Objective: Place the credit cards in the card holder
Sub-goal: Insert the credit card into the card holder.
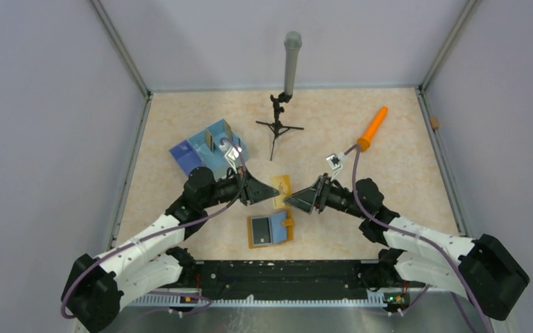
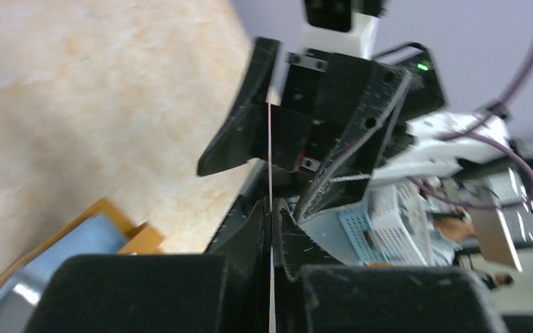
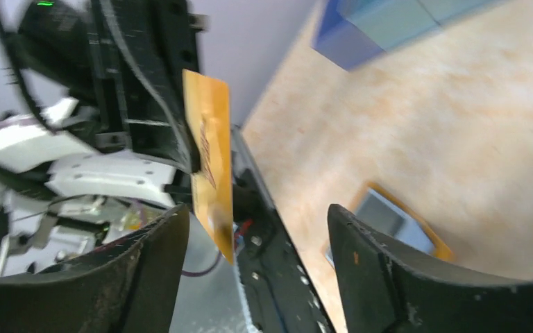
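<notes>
My left gripper [image 1: 269, 192] is shut on a thin credit card [image 1: 282, 189] and holds it on edge above the table. In the left wrist view the card shows only as a pale line [image 2: 269, 149] rising from between my closed fingers [image 2: 271, 216]. In the right wrist view it is orange-yellow [image 3: 210, 156]. My right gripper [image 1: 290, 200] is open [image 3: 255, 216]. The card's free end reaches between its fingers, nearer the left one. The mustard-orange card holder [image 1: 271, 231] lies open on the table below, greyish-blue inside; it also shows in both wrist views [image 2: 76, 239] [image 3: 392, 223].
A blue divided tray [image 1: 207, 150] stands behind the left arm, also in the right wrist view [image 3: 382, 28]. An orange cone-shaped stick [image 1: 373, 129] lies at the back right. A small tripod [image 1: 278, 127] with a grey cylinder [image 1: 291, 62] stands at the back centre.
</notes>
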`<state>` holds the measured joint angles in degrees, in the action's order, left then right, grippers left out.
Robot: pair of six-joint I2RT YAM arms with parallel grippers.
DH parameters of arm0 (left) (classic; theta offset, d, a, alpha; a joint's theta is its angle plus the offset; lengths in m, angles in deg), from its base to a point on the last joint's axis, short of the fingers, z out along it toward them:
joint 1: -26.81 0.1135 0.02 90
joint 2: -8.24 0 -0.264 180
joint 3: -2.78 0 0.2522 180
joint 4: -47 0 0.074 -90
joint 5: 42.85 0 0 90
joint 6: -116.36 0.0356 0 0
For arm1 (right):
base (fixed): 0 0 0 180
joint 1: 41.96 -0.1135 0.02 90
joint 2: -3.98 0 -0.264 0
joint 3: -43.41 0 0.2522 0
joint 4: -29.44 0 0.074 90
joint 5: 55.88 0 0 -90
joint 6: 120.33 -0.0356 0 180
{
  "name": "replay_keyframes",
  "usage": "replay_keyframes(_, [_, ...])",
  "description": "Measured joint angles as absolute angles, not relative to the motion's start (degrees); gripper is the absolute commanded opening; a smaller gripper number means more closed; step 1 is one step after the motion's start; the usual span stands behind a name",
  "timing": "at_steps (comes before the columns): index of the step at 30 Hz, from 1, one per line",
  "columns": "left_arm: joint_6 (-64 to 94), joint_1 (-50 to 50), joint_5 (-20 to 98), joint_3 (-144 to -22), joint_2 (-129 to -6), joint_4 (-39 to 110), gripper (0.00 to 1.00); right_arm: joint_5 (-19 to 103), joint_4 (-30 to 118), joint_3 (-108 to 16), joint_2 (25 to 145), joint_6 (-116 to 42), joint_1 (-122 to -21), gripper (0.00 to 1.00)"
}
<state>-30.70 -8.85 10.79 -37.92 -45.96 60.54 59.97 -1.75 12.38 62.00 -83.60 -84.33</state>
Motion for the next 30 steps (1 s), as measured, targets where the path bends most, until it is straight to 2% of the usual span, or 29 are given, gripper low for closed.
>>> replay_keyframes(6, [-26.07,-8.88,20.7,-37.97,-44.34,41.62,0.0,47.45,26.44,9.25,57.59,-80.43,-88.78,0.76])
replay_keyframes(12, [-25.74,-8.88,25.9,-37.75,-46.31,31.43,0.0,39.58,40.98,6.52,62.11,-81.05,-94.88,0.76])
replay_keyframes(20, [-26.0,-8.79,29.72,-36.88,-46.39,26.49,0.0,34.88,47.49,-0.15,74.22,-81.46,-99.82,0.75])
replay_keyframes(30, [-26.18,-8.53,28.04,-33.92,-48.14,26.12,0.0,31.51,50.01,-4.28,80.8,-81.29,-100.54,0.55])
